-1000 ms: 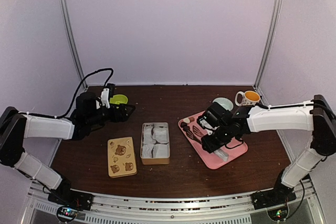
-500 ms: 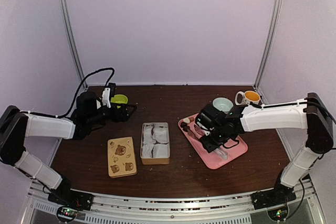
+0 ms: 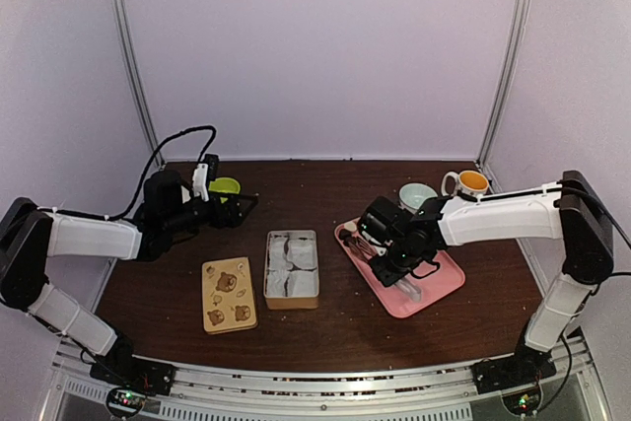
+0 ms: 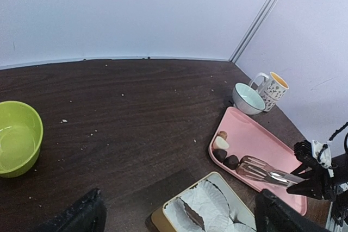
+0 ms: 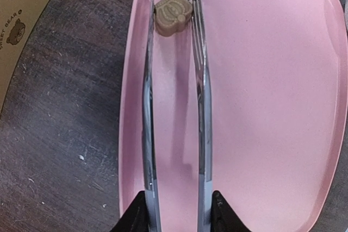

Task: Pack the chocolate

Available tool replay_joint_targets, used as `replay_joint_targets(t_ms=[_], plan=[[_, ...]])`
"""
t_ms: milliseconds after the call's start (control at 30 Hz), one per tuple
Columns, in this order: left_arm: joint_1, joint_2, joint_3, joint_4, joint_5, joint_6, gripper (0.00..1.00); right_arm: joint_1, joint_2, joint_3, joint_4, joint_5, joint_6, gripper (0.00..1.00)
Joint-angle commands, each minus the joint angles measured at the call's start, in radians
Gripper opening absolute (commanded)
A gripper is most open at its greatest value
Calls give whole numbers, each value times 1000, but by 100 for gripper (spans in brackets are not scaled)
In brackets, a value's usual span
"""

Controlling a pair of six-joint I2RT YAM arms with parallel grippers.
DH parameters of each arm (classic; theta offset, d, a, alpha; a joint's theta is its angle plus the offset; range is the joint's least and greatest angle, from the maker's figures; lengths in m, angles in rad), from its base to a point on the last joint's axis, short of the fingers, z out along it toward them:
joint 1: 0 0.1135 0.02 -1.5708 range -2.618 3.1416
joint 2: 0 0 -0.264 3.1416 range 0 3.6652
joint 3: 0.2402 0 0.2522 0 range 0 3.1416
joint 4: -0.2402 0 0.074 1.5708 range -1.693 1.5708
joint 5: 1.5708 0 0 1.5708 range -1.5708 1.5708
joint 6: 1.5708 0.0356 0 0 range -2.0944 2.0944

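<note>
Your right pincer (image 5: pixel 178 214) is clamped on metal tongs (image 5: pixel 148 107), whose parted tips straddle the chocolate (image 5: pixel 173 13) at the 11 o'clock corner of the pink tray (image 5: pixel 261 107). An uneven squeeze could flick a lump over the rim onto the table (image 5: pixel 65 107). At 9 o'clock from the tray, the tan tin (image 3: pixel 292 268) shows only white paper cups. Your left pincer (image 3: pixel 235 208) gapes wide, holding nothing.

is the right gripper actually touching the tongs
Touching. The right wrist view shows the right gripper with a finger pressed against the outside of each arm of the tongs.
</note>
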Motion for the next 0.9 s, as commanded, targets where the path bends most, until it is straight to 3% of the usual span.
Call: replay_joint_targets(t_ms=[0, 467, 700, 867], plan=[[-5, 13, 36, 24, 18, 12, 98, 9, -53, 13, 25, 38, 12, 29], [-5, 21, 35, 41, 37, 0, 98, 94, -181, 29, 92, -47, -62, 27], [-5, 21, 35, 40, 36, 1, 98, 141, -112, 87, 200, -166, -22, 27], [-5, 18, 36, 33, 35, 3, 98, 173, -4, 160, 241, -165, 8, 27]])
